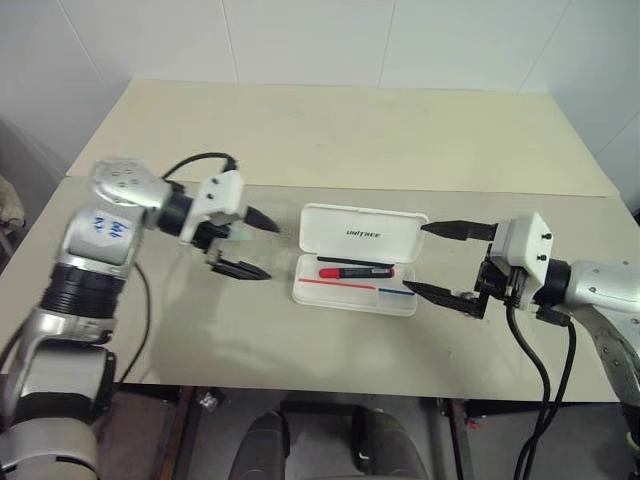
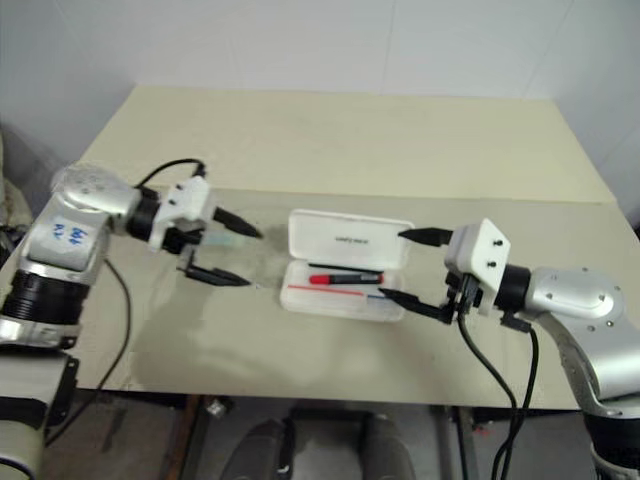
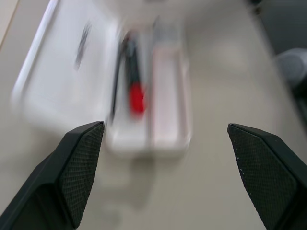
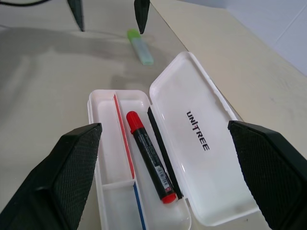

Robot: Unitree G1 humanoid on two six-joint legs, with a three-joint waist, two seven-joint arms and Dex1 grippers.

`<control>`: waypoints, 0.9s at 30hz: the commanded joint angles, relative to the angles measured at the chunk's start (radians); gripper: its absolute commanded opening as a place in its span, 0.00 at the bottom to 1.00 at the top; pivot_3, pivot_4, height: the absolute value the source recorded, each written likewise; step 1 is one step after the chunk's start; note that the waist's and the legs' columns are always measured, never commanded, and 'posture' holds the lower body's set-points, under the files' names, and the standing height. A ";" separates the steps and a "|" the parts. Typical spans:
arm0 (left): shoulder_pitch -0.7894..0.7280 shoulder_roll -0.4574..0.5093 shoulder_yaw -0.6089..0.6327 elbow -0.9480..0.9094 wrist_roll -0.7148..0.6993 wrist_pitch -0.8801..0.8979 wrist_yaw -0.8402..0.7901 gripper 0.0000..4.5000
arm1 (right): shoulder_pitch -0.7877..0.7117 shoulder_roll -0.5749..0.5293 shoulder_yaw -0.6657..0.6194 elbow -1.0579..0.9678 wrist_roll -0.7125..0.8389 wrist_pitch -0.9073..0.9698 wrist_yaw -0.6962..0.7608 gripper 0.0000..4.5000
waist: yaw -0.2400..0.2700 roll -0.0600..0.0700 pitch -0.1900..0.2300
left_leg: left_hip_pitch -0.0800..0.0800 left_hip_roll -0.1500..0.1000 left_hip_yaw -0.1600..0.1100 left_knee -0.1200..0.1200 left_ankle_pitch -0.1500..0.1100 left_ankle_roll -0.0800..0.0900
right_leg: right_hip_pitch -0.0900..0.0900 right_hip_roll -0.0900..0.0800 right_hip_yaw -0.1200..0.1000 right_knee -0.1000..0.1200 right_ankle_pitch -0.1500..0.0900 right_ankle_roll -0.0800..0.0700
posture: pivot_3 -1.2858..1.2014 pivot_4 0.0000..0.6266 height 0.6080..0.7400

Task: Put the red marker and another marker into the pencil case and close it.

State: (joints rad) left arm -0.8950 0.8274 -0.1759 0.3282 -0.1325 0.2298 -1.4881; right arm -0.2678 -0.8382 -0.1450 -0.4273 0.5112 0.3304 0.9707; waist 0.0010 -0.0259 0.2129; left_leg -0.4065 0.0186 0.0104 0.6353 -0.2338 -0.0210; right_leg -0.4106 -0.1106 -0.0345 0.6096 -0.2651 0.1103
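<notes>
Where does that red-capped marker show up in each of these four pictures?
Left eye view: the red marker lies in the open pencil case, mid-table.
Right eye view: same spot, inside the tray.
Left wrist view: blurred, between the fingers.
Right wrist view: mid-picture.
Shared landmark: the UNITREE logo on the lid.

Worktop (image 1: 330,130): you see a pale beige surface filling the middle of the head view; a seam crosses it left to right above the centre.
Pencil case (image 1: 362,233): you find it lying open directly on the worktop, just right of centre, its lid laid flat toward the upper side and the tray toward the lower.
Red marker (image 4: 150,156): it lies inside the tray, along the hinge side.
Green highlighter (image 4: 140,47): you see it lying flat on the bare worktop, left of the case and well apart from it.
</notes>
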 commanded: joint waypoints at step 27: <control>-0.470 -0.138 -0.201 1.029 0.583 -0.584 0.391 0.97 | -0.144 0.032 0.008 -0.202 0.134 0.142 -0.059 1.00 | 0.019 -0.003 0.001 | -0.005 -0.001 0.002 -0.001 -0.002 0.000 | -0.004 -0.001 -0.001 -0.001 0.003 0.005 | 0.52 0.24 1.00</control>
State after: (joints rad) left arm -1.3295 0.6881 -0.3848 1.3504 0.4414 -0.3693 -1.1138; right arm -0.4126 -0.7915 -0.0962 -0.5880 0.6238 0.4685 0.9264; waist 0.0197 -0.0286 0.2141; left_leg -0.4112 0.0180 0.0119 0.6344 -0.2357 -0.0207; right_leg -0.4143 -0.1116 -0.0360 0.6089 -0.2624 0.1153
